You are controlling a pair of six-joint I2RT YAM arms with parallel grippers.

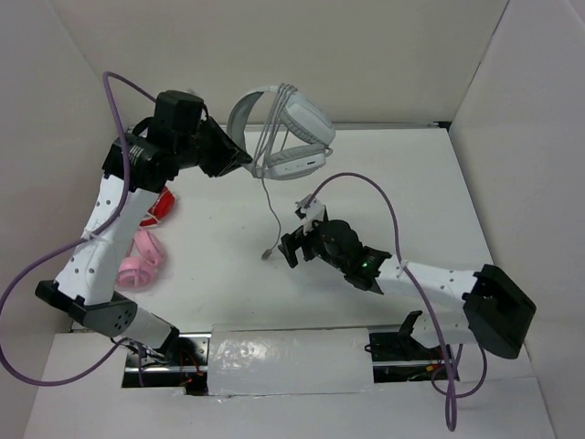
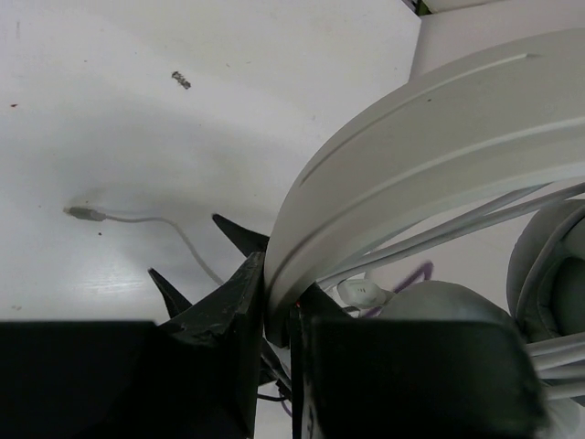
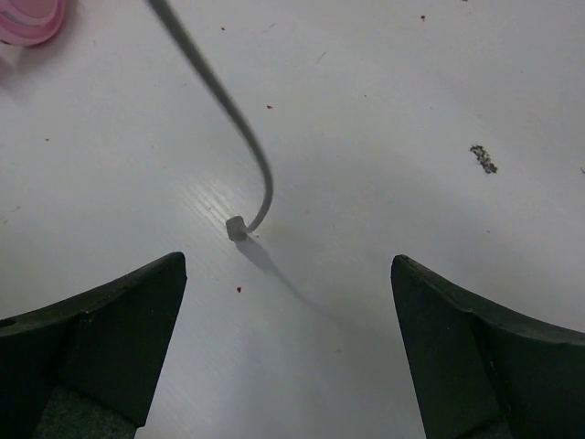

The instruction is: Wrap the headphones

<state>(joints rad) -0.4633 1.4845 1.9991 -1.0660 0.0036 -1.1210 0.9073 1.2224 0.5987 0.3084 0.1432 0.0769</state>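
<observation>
White tabletop (image 1: 402, 183) and white walls box in the scene. In the top view the left gripper (image 1: 239, 157) is clamped tight on the padded headband of the light grey-white over-ear headphones (image 1: 292, 137). It holds them raised over the far part of the table, with the ear cups to the right of the fingers. The thin grey cable (image 1: 271, 206) is looped over the headband, perhaps 3 turns, though the strands blur together. Its loose tail hangs down to a small plug (image 1: 266, 255) at the table. The left wrist view adds what the top one hides: the 2 black jaws pinch the band's edge, and cable strands run under its arch. The right gripper (image 1: 294, 233) is spread wide and holds nothing, just right of the plug. Its wrist view shows the plug ahead of the gap between the 2 fingers, touching neither. Pink headphones (image 1: 142, 261) and red headphones (image 1: 160, 203) lie at the left, beside the left arm.
</observation>
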